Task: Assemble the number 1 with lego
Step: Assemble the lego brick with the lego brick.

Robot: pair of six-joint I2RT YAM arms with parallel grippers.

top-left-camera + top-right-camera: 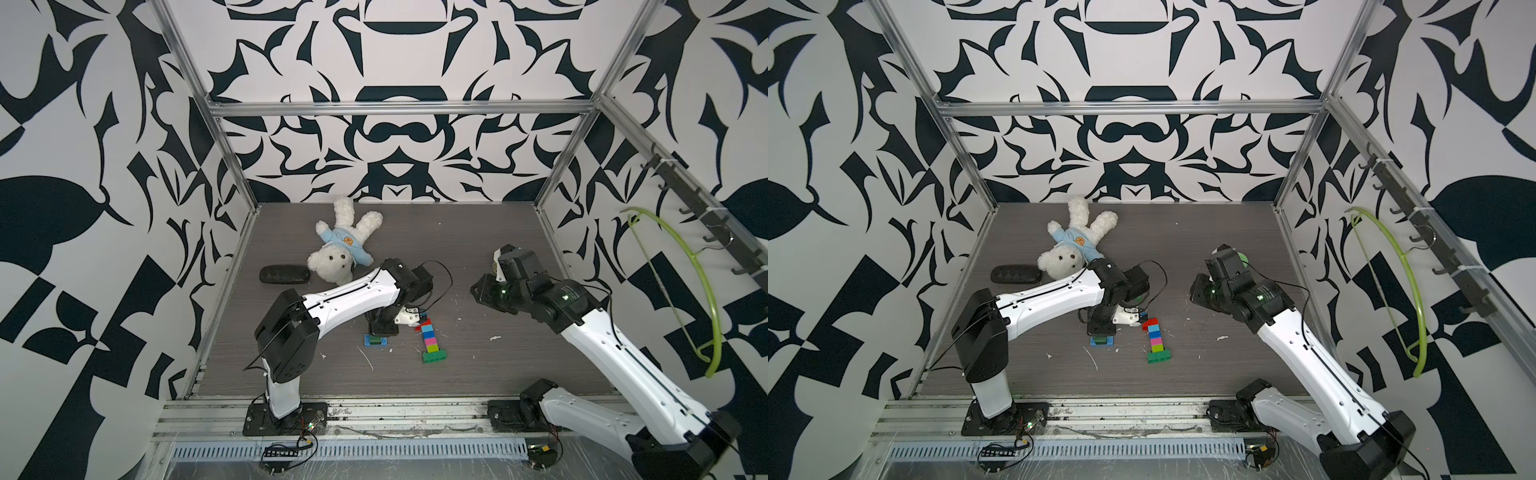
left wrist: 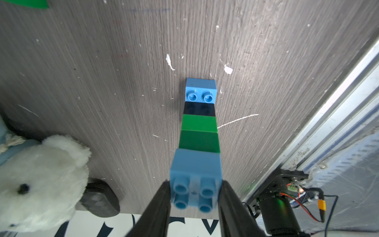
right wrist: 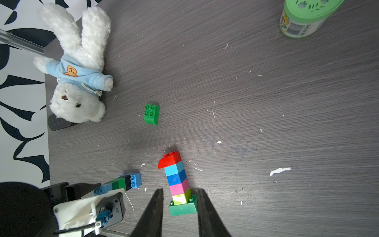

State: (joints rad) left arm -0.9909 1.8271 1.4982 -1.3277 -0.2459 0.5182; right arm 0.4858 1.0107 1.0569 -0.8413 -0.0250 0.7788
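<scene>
Left wrist: gripper (image 2: 195,182) snug around blue brick (image 2: 195,164)

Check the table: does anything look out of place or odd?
White scraps litter the table. A teddy lies sprawled, unrelated to the build. One green brick sits alone, apart from the coloured column.

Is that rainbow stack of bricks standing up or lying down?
Lying down. The brick column rests lengthwise on the table; the studs of its red cap point along the tabletop, not up.
</scene>
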